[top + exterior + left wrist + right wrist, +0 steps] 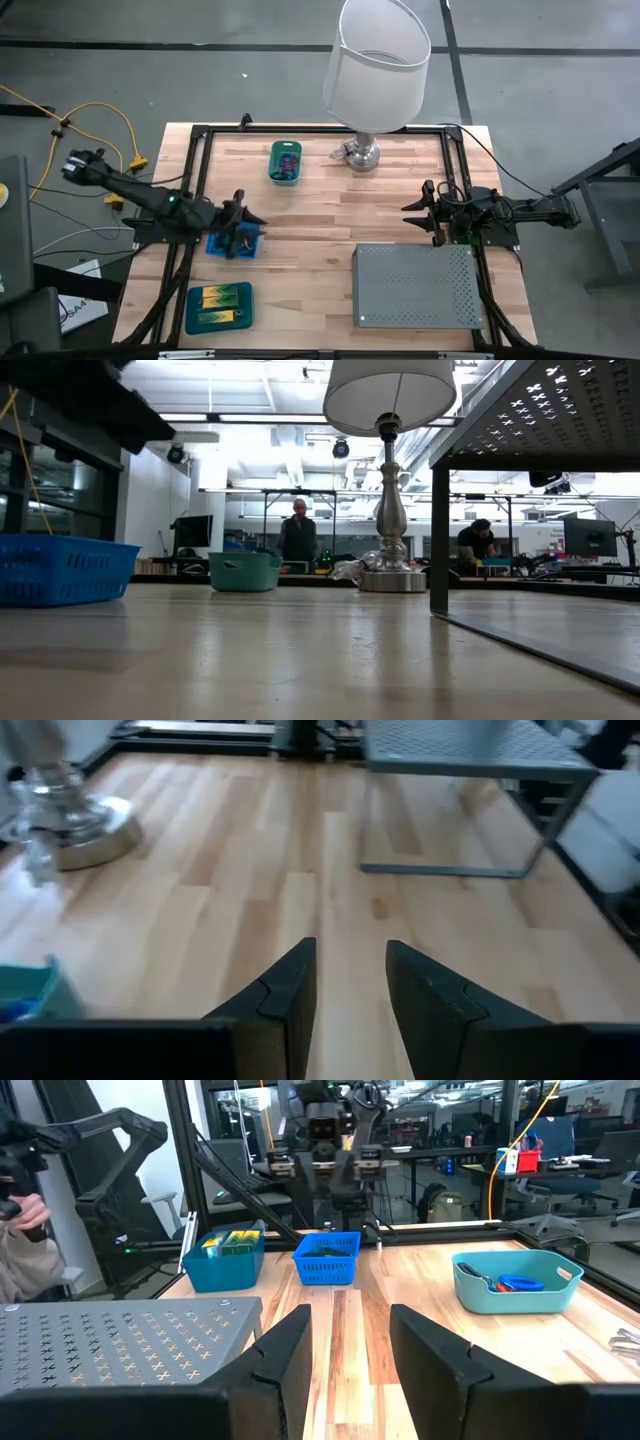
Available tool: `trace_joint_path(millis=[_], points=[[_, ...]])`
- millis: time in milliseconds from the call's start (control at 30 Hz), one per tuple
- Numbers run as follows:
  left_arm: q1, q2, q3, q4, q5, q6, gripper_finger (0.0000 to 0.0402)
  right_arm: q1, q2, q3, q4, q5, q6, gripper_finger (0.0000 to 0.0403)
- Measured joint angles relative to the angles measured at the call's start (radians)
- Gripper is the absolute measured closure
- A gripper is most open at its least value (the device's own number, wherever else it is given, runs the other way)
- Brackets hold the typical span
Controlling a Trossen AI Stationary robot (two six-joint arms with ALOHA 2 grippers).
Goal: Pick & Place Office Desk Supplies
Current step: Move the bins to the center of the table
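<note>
Apart from a few printed letters on the white item at the lower left of the high view, no text, label, brand, number or sign can be read in any of the views. Only a pattern of punched holes is seen on the grey perforated box (417, 285), and nothing legible is shown on the baskets or the lamp.

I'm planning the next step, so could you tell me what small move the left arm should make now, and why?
Probably move the left gripper toward the teal bin with the yellow-green packets: it hangs well above the blue basket, its fingers parted with nothing between them.
</note>
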Motion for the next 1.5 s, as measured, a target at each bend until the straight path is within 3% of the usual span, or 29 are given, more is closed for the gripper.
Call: trace_joint_path(millis=[267,400,633,767,967,1333,1500], points=[[-0.171,0.003,0.038,-0.092,-0.153,-0.040,0.0285,0.000,0.000,0.000,0.000,0.000,0.000,0.0277],[-0.211,0.029,0.103,-0.205,-0.177,-0.121,0.0285,0.000,0.000,0.000,0.000,0.000,0.000,0.0277],[-0.271,0.133,0.241,-0.515,-0.150,-0.419,0.0285,0.000,0.000,0.000,0.000,0.000,0.000,0.0277],[-0.311,0.204,0.308,-0.597,-0.133,-0.518,0.0285,0.000,0.000,0.000,0.000,0.000,0.000,0.0277],[-0.364,0.292,0.384,-0.667,-0.110,-0.543,0.0285,0.000,0.000,0.000,0.000,0.000,0.000,0.0277],[-0.382,0.389,0.387,-0.669,-0.087,-0.542,0.0285,0.000,0.000,0.000,0.000,0.000,0.000,0.0277],[-0.368,0.458,0.386,-0.635,0.020,-0.543,0.0285,0.000,0.000,0.000,0.000,0.000,0.000,0.0277]])
